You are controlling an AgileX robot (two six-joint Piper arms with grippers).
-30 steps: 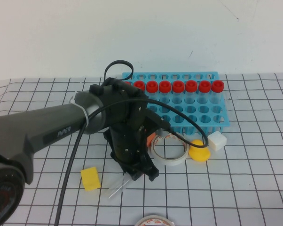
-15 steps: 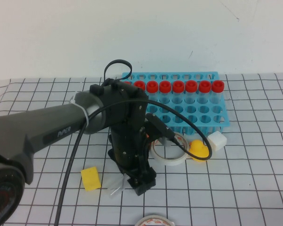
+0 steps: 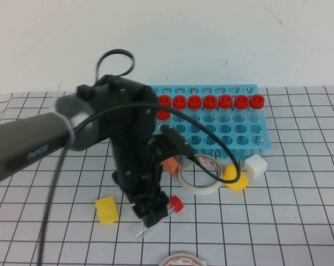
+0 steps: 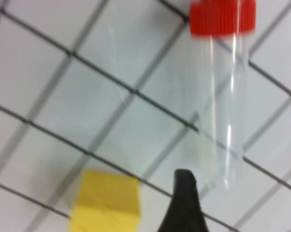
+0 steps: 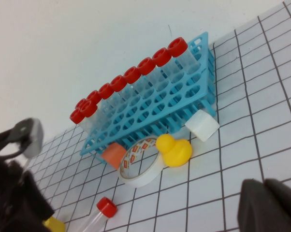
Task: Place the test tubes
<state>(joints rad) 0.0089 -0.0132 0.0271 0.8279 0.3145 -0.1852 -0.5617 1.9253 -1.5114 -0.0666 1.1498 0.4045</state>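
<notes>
The left gripper (image 3: 150,213) hovers low over the near desk (image 3: 289,221), fingers released, above a red-capped test tube (image 3: 176,204) lying flat. The right gripper (image 5: 270,205), fingers clenched, sits near right. Farther back, the blue rack (image 3: 250,138) holds capped tubes (image 3: 210,102).

no legible text anywhere

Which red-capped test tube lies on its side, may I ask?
The clear tube on the mat beneath the left gripper; the others stand in the blue plastic rack. Right gripper hangs aside.
</notes>
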